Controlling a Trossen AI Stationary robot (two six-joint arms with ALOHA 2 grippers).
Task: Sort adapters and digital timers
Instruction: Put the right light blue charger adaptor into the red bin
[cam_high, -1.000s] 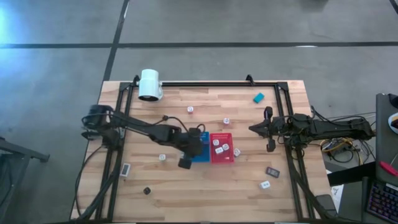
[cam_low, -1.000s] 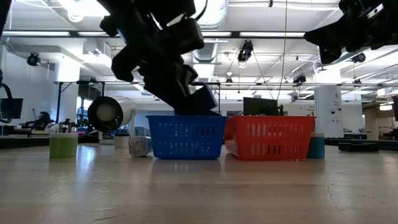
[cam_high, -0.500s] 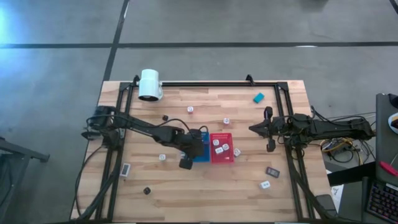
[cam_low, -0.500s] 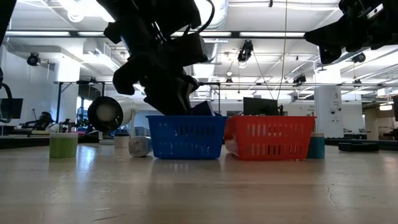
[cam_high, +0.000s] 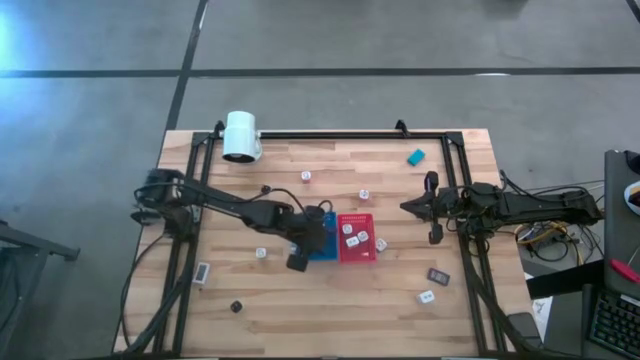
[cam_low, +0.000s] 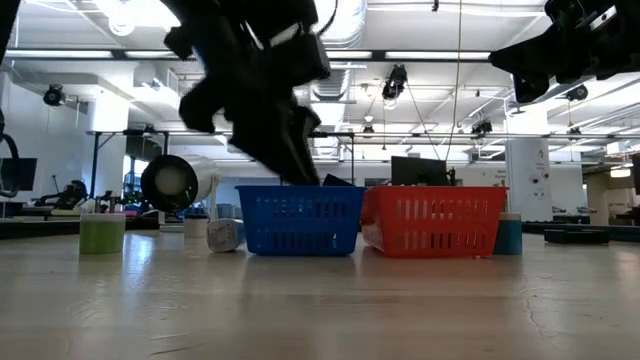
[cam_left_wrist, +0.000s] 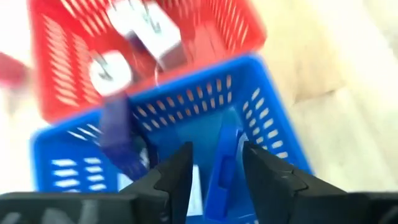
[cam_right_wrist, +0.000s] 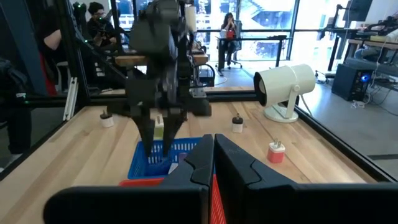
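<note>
Wood-plank table (cam_high: 330, 320) sitting on grey concrete floor (cam_high: 400, 40), black frame running round the table edge. Open workshop showing behind it in the low view: ceiling lights, benches, monitors.

Left gripper (cam_left_wrist: 216, 152) hanging over the blue tray (cam_high: 328, 250), fingers (cam_left_wrist: 177, 177) standing apart. Blue timer (cam_left_wrist: 224, 171) standing on edge between them, down inside the tray, gap showing on at least one side. Right gripper (cam_right_wrist: 212, 146) waiting well off beyond the red tray (cam_high: 356, 258), fingers pressed together, holding nothing.

View differences:
- Left wrist: seeing into the blue tray; also catching white adapters (cam_left_wrist: 115, 71) in the red tray just past the fingertips.
- Low: showing a green cup (cam_low: 101, 233) far out to one side of the left gripper.
- Right wrist: showing seated people (cam_right_wrist: 229, 28) in the room behind, plus the white cylinder (cam_right_wrist: 283, 90) across the table.

Counting from the high view:
- Trays: two, touching side by side.
- Adapters: three in the red tray (cam_high: 355, 236), four loose white ones, nearest to the left gripper at (cam_high: 261, 254).
- Loose timers: three, namely teal (cam_high: 416, 156), dark grey (cam_high: 438, 275) and pale (cam_high: 203, 271), only the pale one well away from both grippers.
- Two small dark bits (cam_high: 237, 307) and one white piece (cam_high: 427, 297): too small for telling which kind.
</note>
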